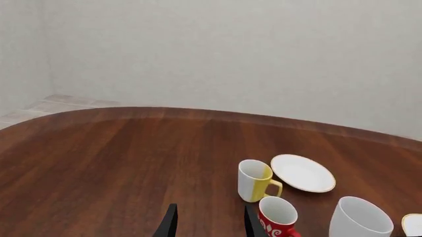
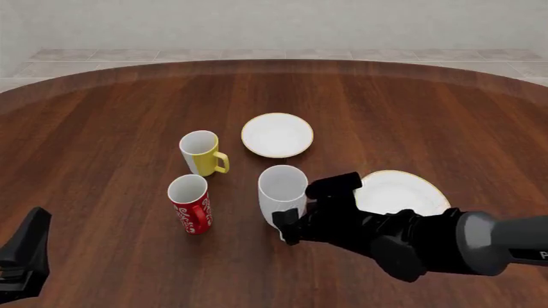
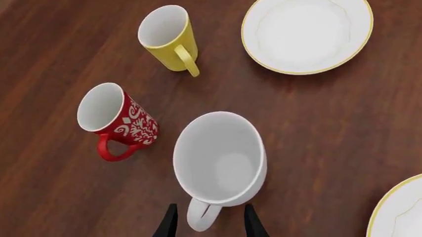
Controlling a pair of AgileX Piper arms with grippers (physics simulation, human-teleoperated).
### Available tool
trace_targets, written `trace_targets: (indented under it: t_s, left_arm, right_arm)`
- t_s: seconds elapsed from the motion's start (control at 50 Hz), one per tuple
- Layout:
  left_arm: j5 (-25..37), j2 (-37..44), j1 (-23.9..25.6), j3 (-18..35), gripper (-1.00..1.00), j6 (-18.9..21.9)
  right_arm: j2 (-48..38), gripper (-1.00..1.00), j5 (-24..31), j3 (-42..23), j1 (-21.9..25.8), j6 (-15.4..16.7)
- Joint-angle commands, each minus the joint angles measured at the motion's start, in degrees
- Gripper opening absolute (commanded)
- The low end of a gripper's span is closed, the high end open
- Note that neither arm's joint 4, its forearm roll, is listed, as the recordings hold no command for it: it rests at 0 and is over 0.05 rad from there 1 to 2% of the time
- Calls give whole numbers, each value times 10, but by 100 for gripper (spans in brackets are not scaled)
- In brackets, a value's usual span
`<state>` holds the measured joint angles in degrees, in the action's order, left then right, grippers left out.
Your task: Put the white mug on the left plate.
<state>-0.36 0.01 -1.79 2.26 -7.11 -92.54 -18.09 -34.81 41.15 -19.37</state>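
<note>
The right gripper (image 3: 205, 222) has its two dark fingers spread, one on each side of the loop handle of the white mug (image 3: 221, 158). In the right wrist view a gap shows on both sides of the handle, so it is parted and grips nothing yet. The mug stands upright on the wooden table (image 2: 102, 115), mouth up, long axis vertical, with its handle turned toward the arms' side. The body lies directly ahead of the fingertips along their reach. Closing on the handle looks like the step in hand.

From the mug, the left plate (image 2: 276, 135) sits farther out on the table and nearly straight ahead, near but not touching. The second, larger-looking plate (image 2: 409, 189) lies just beside the mug on the right, partly behind the right arm.

The left gripper (image 1: 207, 222) hangs at the near left, well apart from the mug, fingers also parted and empty; the right arm is plainly nearer.

Count: three mugs, namely the white one, the yellow mug (image 2: 201, 153) and the red mug (image 2: 189, 204); two plates; two grippers.
</note>
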Motion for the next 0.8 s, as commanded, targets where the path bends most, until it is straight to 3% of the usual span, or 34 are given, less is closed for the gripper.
trace_targets:
  t_s: [0.02,0.8]
  left_arm:
    - [0,0,0,0,100,-1]
    - [0,0,0,0,100,-2]
  right_arm:
    - [-9,100,-5,0,1,-2]
    - [-31,100,-12,-4,5,-1]
